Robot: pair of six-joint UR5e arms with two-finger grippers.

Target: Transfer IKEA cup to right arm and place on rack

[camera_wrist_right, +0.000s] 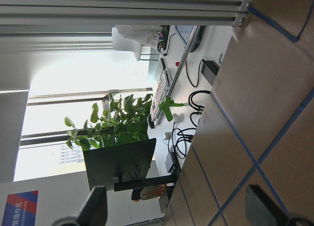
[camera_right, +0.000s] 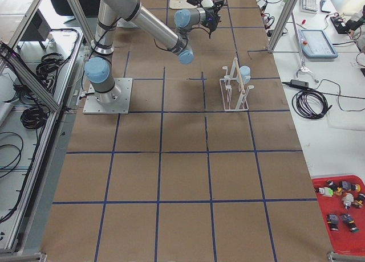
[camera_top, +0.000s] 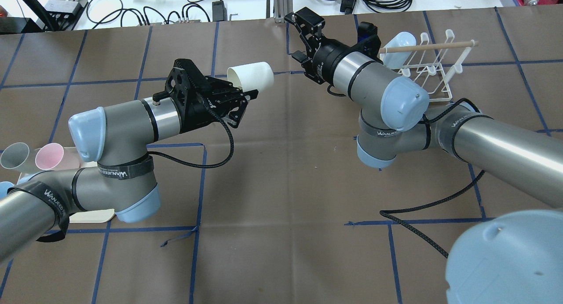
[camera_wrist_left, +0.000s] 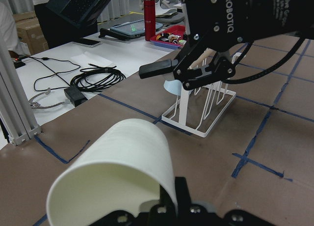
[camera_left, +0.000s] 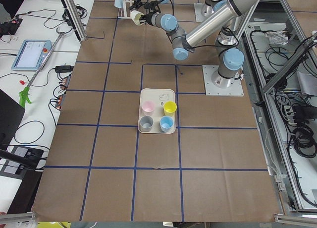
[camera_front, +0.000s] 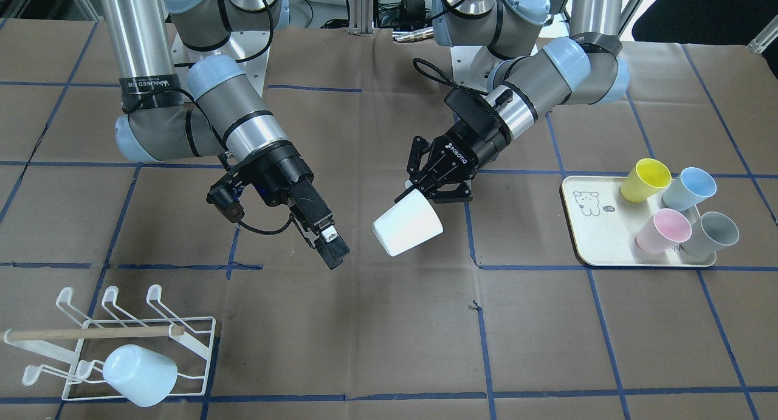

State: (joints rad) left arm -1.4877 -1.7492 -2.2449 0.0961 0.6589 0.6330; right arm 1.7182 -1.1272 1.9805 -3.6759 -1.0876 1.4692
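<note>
Midway across the front-facing view, the white cup [camera_front: 407, 228] is held in the air above the worktop [camera_front: 364, 347]. It is tipped on its side, with its closed base pointing to the frame's left. The left end effector [camera_front: 416, 189] is clamped on the cup's rim, one finger inside the mouth. The right end effector [camera_front: 333, 250] hangs just left of the cup's base without touching it. Its fingers are spread wide apart, as the right wrist view shows.

The rack [camera_front: 193, 345] sits in the lower left corner of that frame, well away from both arms. A wooden dowel [camera_front: 91, 333] lies across it, and a pale blue cup [camera_front: 140, 374] rests mouth-down on its near prongs. At the right edge is a cream tray [camera_front: 592, 225] carrying a yellow cup [camera_front: 645, 180], a blue cup [camera_front: 690, 189], a pink cup [camera_front: 664, 230] and a grey cup [camera_front: 711, 233].

The worktop is covered in brown paper marked into squares with blue tape, torn in places. Aluminium posts frame it. White side benches hold coiled cables, tablets and a red tray [camera_right: 342, 211] of small parts. The right wrist view shows a bright window with a leafy plant [camera_wrist_right: 117, 125] in front of it.
</note>
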